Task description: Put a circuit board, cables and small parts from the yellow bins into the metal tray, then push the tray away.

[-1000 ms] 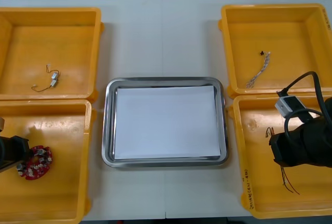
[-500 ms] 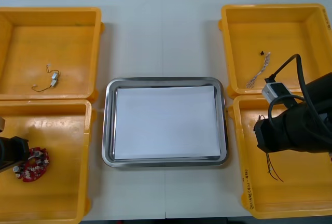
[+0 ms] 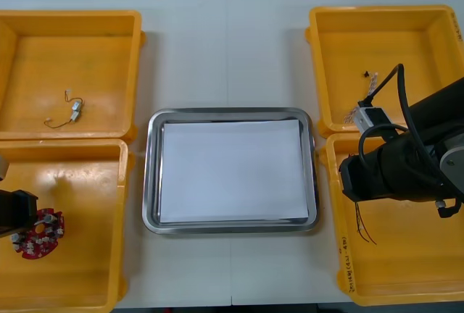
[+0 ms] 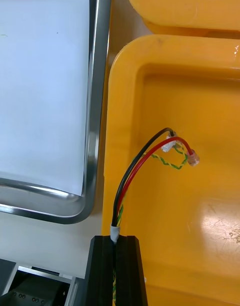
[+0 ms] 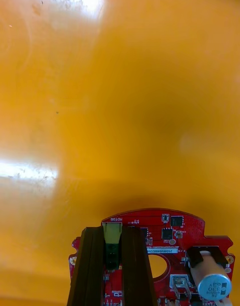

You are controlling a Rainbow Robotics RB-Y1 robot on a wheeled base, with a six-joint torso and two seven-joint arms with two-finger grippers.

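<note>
My left gripper (image 5: 112,233) clamps a round red circuit board (image 5: 172,226); my right gripper (image 4: 116,238) pinches a red and black cable (image 4: 131,173), with the metal tray (image 4: 97,86) beside it.

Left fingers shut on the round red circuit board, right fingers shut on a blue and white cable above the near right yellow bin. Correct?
Wrong cable: the right wrist view shows the right gripper shut on black, red and yellow cables, not blue and white. Otherwise right: it is above the near right yellow bin; the left gripper grips the round red circuit board.
</note>
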